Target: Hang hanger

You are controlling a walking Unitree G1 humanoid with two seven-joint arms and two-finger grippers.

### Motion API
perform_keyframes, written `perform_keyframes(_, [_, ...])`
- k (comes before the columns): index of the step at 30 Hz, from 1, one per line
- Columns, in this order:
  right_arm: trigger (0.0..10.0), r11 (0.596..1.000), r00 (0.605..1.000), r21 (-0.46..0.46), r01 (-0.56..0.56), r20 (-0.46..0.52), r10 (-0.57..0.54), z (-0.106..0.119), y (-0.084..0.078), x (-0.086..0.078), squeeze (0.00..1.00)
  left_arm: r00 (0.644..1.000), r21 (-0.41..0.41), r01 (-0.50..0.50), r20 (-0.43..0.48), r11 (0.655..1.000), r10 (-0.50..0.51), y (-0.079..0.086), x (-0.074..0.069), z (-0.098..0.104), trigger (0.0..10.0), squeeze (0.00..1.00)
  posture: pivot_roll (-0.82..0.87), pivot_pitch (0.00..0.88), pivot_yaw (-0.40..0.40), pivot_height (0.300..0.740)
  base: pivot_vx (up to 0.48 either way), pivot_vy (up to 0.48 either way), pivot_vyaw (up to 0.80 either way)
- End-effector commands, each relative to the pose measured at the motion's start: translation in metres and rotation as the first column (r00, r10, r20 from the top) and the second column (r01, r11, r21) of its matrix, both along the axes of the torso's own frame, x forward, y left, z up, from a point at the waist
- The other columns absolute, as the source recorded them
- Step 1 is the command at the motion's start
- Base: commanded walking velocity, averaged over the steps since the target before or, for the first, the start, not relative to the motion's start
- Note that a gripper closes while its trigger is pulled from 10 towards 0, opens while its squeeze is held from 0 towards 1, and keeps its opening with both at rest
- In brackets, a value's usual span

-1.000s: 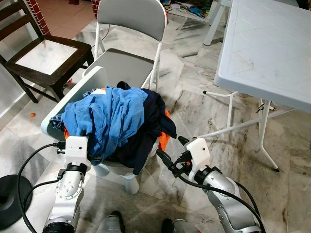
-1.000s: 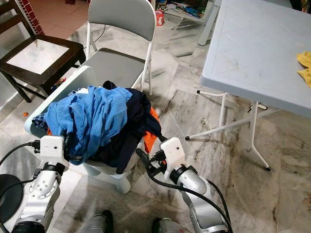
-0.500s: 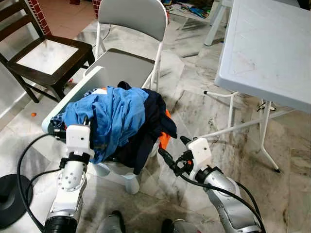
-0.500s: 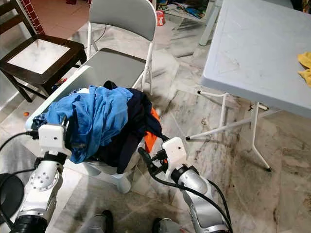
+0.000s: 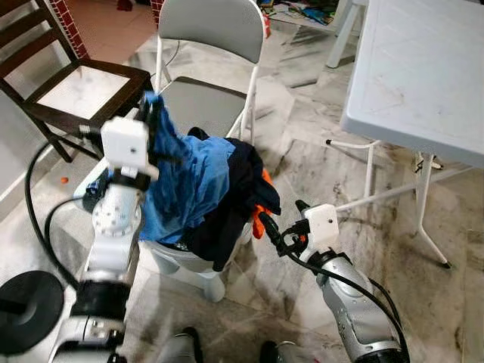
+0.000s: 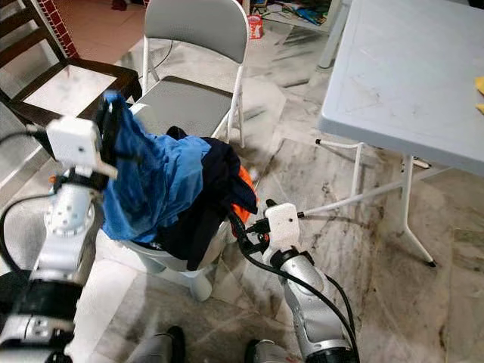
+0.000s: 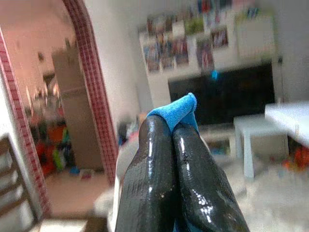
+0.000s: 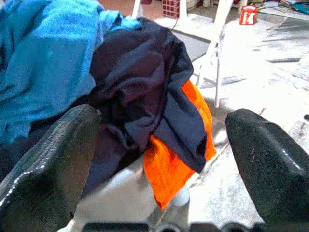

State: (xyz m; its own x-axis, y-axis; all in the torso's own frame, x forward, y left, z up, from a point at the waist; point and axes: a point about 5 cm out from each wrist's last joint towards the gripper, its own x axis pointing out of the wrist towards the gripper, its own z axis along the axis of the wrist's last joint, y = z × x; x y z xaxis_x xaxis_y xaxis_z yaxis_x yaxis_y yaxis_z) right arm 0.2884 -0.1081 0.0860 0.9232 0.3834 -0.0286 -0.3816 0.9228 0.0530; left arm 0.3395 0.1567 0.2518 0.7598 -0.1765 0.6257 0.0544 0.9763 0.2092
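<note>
Left gripper (image 7: 176,133) raised above white laundry basket (image 5: 170,261), fingers pressed together pinching bright blue cloth garment (image 5: 185,181), draping down toward heap. Right gripper (image 5: 281,227) low beside pile, fingers spread. No hanger discernible.

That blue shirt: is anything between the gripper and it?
No. The left gripper is already shut on the blue shirt, lifting one end above the laundry basket.
</note>
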Motion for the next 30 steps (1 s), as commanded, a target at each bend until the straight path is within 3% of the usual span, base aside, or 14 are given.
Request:
perform_keyframes(1, [10.0, 1.000, 1.000, 0.006, 0.023, -0.003, -0.023, -0.002, -0.002, 0.001, 0.00, 0.998, -0.018, 0.032, 0.045, 0.999, -0.031, -0.005, 0.003, 0.019, 0.0, 0.00, 0.07, 0.160, 0.029, 0.740, 0.000, 0.000, 0.00])
perform_keyframes(7, [10.0, 0.998, 0.998, 0.015, 0.058, 0.021, -0.058, 0.004, -0.004, 0.013, 0.00, 0.976, -0.094, 0.160, 0.166, 0.983, -0.143, -0.028, 0.010, 0.071, 0.0, 0.00, 0.07, 0.118, 0.034, 0.740, 0.000, 0.000, 0.00])
perform_keyframes(8, [10.0, 0.998, 0.998, 0.015, 0.058, 0.021, -0.058, 0.004, -0.004, 0.013, 0.00, 0.976, -0.094, 0.160, 0.166, 0.983, -0.143, -0.028, 0.010, 0.071, 0.0, 0.00, 0.07, 0.118, 0.034, 0.740, 0.000, 0.000, 0.00])
perform_keyframes(10, [10.0, 0.997, 0.996, 0.016, 0.082, 0.036, -0.082, 0.007, -0.006, 0.019, 0.00, 0.946, -0.150, 0.265, 0.231, 0.953, -0.227, -0.037, 0.009, 0.106, 0.0, 0.00, 0.07, 0.103, 0.037, 0.740, 0.000, 0.000, 0.00])
perform_keyframes(11, [10.0, 0.997, 0.996, 0.016, 0.082, 0.036, -0.082, 0.007, -0.006, 0.019, 0.00, 0.946, -0.150, 0.265, 0.231, 0.953, -0.227, -0.037, 0.009, 0.106, 0.0, 0.00, 0.07, 0.103, 0.037, 0.740, 0.000, 0.000, 0.00])
perform_keyframes(13, [10.0, 0.996, 0.995, 0.014, 0.093, 0.041, -0.094, 0.007, -0.007, 0.021, 0.00, 0.914, -0.182, 0.331, 0.308, 0.926, -0.266, -0.039, 0.002, 0.136, 0.0, 0.00, 0.07, 0.098, 0.038, 0.740, 0.000, 0.000, 0.00])
perform_keyframes(17, [10.0, 0.993, 0.993, 0.021, 0.115, 0.038, -0.116, 0.006, -0.010, 0.022, 0.00, 0.861, -0.175, 0.374, 0.429, 0.911, -0.271, -0.033, -0.013, 0.170, 0.0, 0.00, 0.08, 0.105, 0.025, 0.740, 0.000, 0.000, 0.00])
perform_keyframes(20, [10.0, 0.993, 0.993, 0.021, 0.115, 0.034, -0.115, 0.004, -0.010, 0.021, 0.00, 0.851, -0.191, 0.377, 0.458, 0.906, -0.257, -0.022, -0.017, 0.178, 0.0, 0.00, 0.09, 0.113, 0.017, 0.740, 0.000, 0.000, 0.00])
perform_keyframes(22, [10.0, 0.994, 0.994, 0.019, 0.107, 0.029, -0.108, 0.003, -0.009, 0.021, 0.00, 0.868, -0.197, 0.343, 0.439, 0.918, -0.231, -0.013, -0.016, 0.170, 0.0, 0.00, 0.09, 0.121, 0.009, 0.740, 0.000, 0.000, 0.00])
perform_keyframes(23, [10.0, 0.995, 0.995, 0.016, 0.099, 0.025, -0.099, 0.001, -0.008, 0.019, 0.00, 0.896, -0.214, 0.303, 0.396, 0.929, -0.201, -0.004, -0.012, 0.156, 0.0, 0.00, 0.09, 0.134, -0.005, 0.740, 0.000, 0.000, 0.00])
perform_keyframes(24, [10.0, 0.995, 0.995, 0.016, 0.099, 0.025, -0.099, 0.001, -0.008, 0.019, 0.00, 0.896, -0.214, 0.303, 0.396, 0.929, -0.201, -0.004, -0.012, 0.156, 0.0, 0.00, 0.09, 0.134, -0.005, 0.740, 0.000, 0.000, 0.00])
perform_keyframes(26, [10.0, 0.996, 0.996, 0.012, 0.086, 0.020, -0.086, 0.000, -0.006, 0.018, 0.00, 0.956, -0.260, 0.204, 0.262, 0.944, -0.134, 0.014, -0.006, 0.110, 0.0, 0.00, 0.10, 0.145, -0.015, 0.740, 0.000, 0.000, 0.00])
perform_keyframes(27, [10.0, 0.997, 0.996, 0.011, 0.082, 0.020, -0.083, 0.000, -0.006, 0.018, 0.00, 0.966, -0.268, 0.183, 0.229, 0.946, -0.121, 0.017, -0.005, 0.098, 0.0, 0.00, 0.10, 0.150, -0.019, 0.740, 0.000, 0.000, 0.00])
perform_keyframes(30, [10.0, 0.997, 0.997, 0.009, 0.074, 0.015, -0.074, -0.001, -0.006, 0.017, 0.00, 0.998, -0.302, 0.068, 0.035, 0.951, -0.060, 0.034, -0.007, 0.035, 0.0, 0.00, 0.10, 0.157, -0.029, 0.740, 0.000, 0.000, 0.00])
